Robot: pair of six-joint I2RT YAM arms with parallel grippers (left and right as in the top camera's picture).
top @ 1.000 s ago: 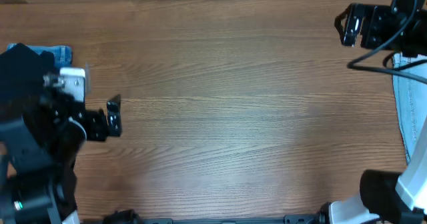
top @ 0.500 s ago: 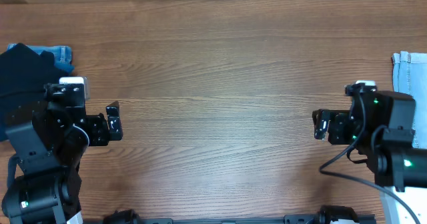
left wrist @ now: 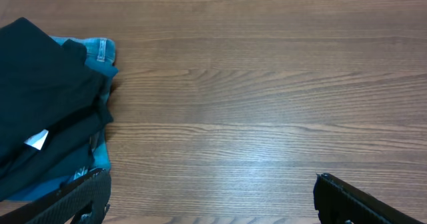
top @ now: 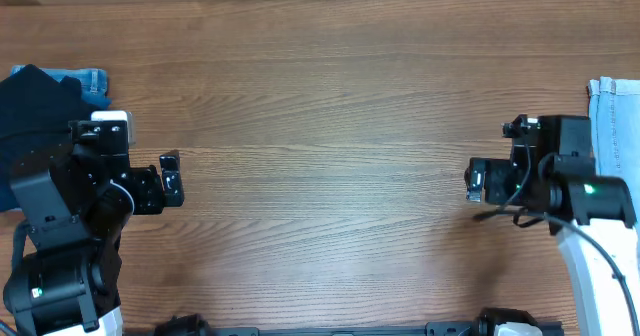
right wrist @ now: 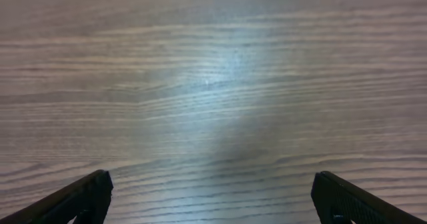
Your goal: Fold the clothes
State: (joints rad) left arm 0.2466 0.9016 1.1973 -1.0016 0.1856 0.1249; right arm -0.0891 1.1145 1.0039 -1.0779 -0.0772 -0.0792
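Both grippers are spread wide and hold nothing. The right gripper (top: 476, 181) has swung in nearer and now stands well apart from the left gripper (top: 172, 179), facing it. Farther back, to the left of the left gripper, the black garment (left wrist: 47, 77) lies folded on denim (left wrist: 100, 51). I judge that only the left arm is resting and no fold is in hand.

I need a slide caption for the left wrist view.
Open left claw above wooden table; dark soft garment with white label on light blue denim at left.
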